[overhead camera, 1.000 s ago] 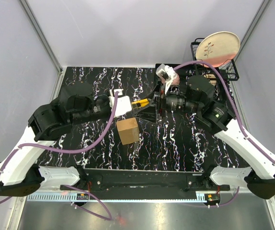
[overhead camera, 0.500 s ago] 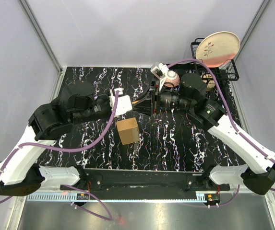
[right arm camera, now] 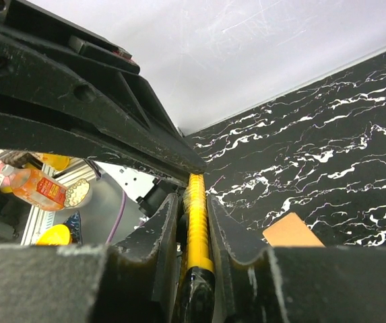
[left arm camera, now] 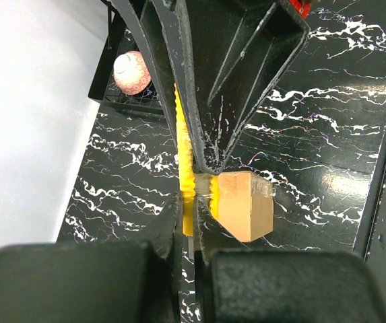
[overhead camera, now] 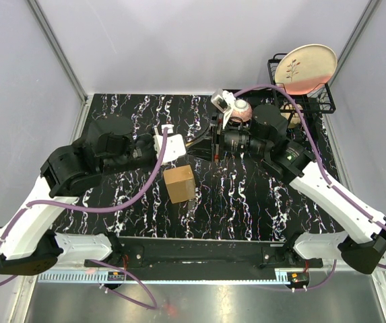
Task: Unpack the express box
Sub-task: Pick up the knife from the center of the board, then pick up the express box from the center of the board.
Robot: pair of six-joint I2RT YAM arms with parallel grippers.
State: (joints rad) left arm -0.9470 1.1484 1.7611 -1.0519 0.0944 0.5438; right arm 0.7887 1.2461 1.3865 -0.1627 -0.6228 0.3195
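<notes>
Top view: the left arm [overhead camera: 78,168] and right arm [overhead camera: 314,178] reach inward and meet tip to tip over the back half of the black marbled bench [overhead camera: 246,195]. The express box [overhead camera: 179,183], small and brown, lies flat on the bench just in front of that meeting point. Nothing touches it, and its lid looks shut.

The likely risk is a fumbled handover. If one side lets go before the other has a firm hold, the tool could fall onto the box or bench. If both pull at once, it could twist out of line.

Left wrist view: the left fingers [left arm camera: 168,225] are pressed together, pinching the yellow utility knife [left arm camera: 186,182] edge-on. The box sits below, just to one side.

Right wrist view: the right fingers [right arm camera: 162,235] stand close on either side of the knife with barely any gap. Whether they press on it cannot be told. A corner of the box shows beyond.
</notes>
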